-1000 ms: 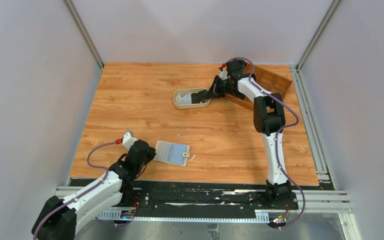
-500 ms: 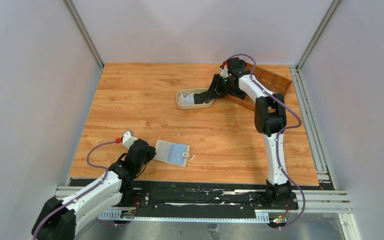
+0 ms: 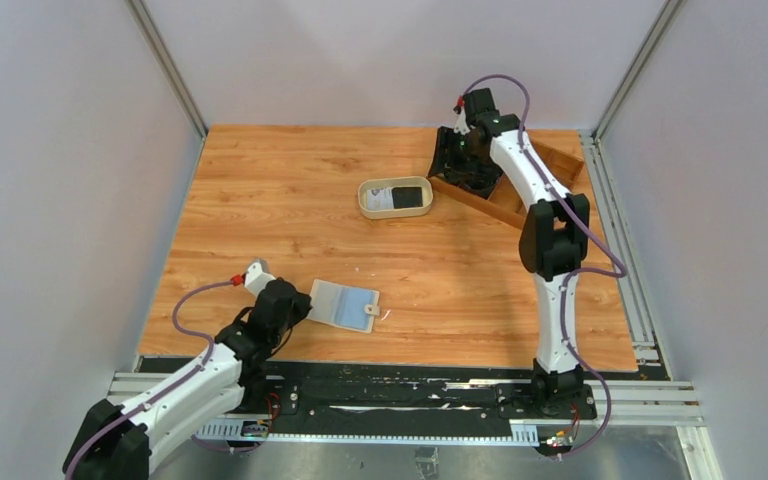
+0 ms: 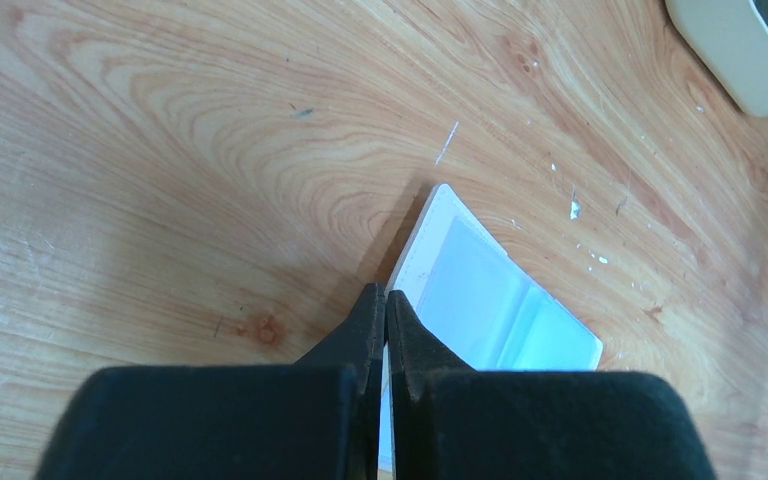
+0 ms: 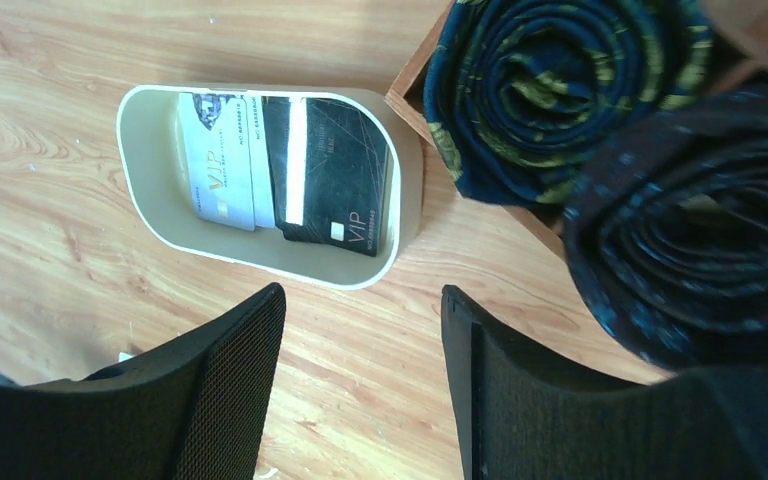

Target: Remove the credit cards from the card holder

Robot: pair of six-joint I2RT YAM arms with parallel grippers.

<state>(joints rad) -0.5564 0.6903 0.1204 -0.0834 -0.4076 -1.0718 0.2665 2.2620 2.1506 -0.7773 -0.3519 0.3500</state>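
The card holder (image 3: 342,303) lies open near the front left, pale grey-blue inside, its snap tab toward the right. My left gripper (image 3: 300,303) is shut, its tips (image 4: 385,292) against the left edge of the card holder (image 4: 490,300); I cannot tell whether they pinch it. Several credit cards lie in the oval beige tray (image 3: 397,216): overlapping white cards (image 5: 217,160) and overlapping black cards beside them. My right gripper (image 5: 362,292) is open and empty, hovering over bare wood just right of the tray, above the wooden box's left corner (image 3: 457,160).
The wooden compartment box (image 3: 535,165) stands at the back right, touching distance from the tray (image 5: 405,200). It holds rolled dark coils, one blue with yellow pattern (image 5: 560,90), one dark with blue dots (image 5: 690,230). Grey walls enclose three sides of the table.
My right gripper opened, left a black card in the tray and drew back up toward the wooden box. The tray slid slightly right. The left arm stayed still.
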